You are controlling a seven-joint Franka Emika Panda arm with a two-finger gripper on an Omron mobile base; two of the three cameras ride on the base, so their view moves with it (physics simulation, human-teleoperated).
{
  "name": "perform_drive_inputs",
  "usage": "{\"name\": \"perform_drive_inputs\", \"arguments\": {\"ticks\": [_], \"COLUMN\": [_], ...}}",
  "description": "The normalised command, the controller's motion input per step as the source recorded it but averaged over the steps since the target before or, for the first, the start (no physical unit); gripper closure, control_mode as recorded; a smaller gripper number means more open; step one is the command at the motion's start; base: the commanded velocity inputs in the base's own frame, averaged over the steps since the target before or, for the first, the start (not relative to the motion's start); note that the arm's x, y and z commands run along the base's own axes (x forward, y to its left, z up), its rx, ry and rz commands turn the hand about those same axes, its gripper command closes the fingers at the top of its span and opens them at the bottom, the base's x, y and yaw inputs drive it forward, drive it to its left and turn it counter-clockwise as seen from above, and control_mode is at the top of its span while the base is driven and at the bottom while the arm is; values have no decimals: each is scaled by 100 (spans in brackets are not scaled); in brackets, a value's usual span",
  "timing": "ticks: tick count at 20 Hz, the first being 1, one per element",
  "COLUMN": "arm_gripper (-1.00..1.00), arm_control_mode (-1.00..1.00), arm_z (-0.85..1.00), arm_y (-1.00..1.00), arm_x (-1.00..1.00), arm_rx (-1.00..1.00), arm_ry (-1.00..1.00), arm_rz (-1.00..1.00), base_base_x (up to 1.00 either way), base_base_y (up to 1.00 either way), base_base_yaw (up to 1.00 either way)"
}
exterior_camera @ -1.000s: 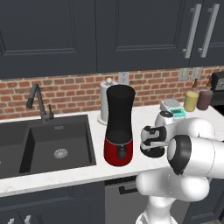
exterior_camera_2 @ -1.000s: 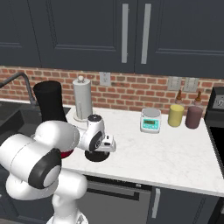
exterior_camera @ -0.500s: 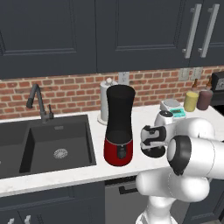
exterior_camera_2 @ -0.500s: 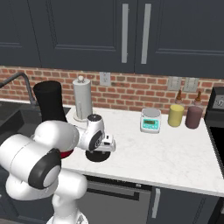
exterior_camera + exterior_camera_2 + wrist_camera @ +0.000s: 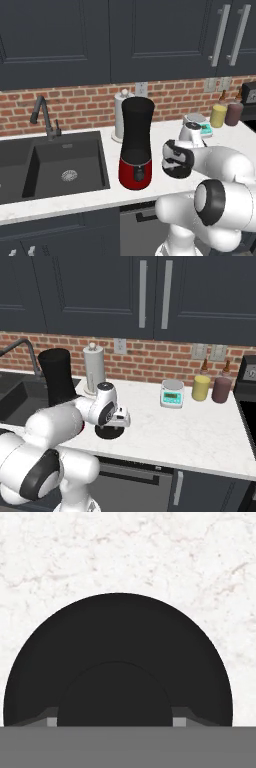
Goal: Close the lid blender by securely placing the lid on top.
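White marble-look counter (image 5: 165, 428) runs under dark cabinets and a red brick backsplash, with the robot's bulky white arm in the foreground of both base views.

Nearest the base, the gripper (image 5: 114, 425) points straight down at the lid (image 5: 117, 662), a flat black disc held just above the counter just to the right of the blender. From the hand camera the lid's central knob (image 5: 115, 694) sits between the two grey finger tips (image 5: 182, 721), which flank it left and right and grip it. The lid is lifted slightly off the stone.

The lid looks rigid, light and smooth, probably hard plastic, so it should not flex, but a glossy knob could slip if pinched off-centre. The knob is the sensible place to take it: the rim lay flush with the counter and offered no edge to get under.

Just behind and left stands the blender (image 5: 136, 145), its tall black jar upright on a glossy red base, mouth open and uncovered. A white paper-towel roll (image 5: 94, 368) stands behind it against the bricks. Farther right are a small kitchen scale (image 5: 172, 394), then a yellow bottle (image 5: 201, 387) and a dark purple bottle (image 5: 221, 388). The sink (image 5: 55, 167) lies to the blender's left.
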Motion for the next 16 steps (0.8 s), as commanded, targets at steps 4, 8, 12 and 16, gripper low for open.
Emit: {"name": "perform_drive_inputs", "arguments": {"ticks": [4, 8, 12, 16], "arm_gripper": [100, 100, 100, 100], "arm_control_mode": [-100, -100, -100, -100], "arm_z": [84, 90, 84, 91], "arm_y": [0, 0, 0, 0], "arm_x": [-32, -24, -22, -19], "arm_rx": [0, 0, 0, 0], "arm_ry": [-2, 0, 0, 0], "arm_rz": [0, 0, 0, 0], "base_base_x": [0, 0, 0, 0], "base_base_y": [0, 0, 0, 0], "base_base_yaw": [0, 0, 0, 0]}}
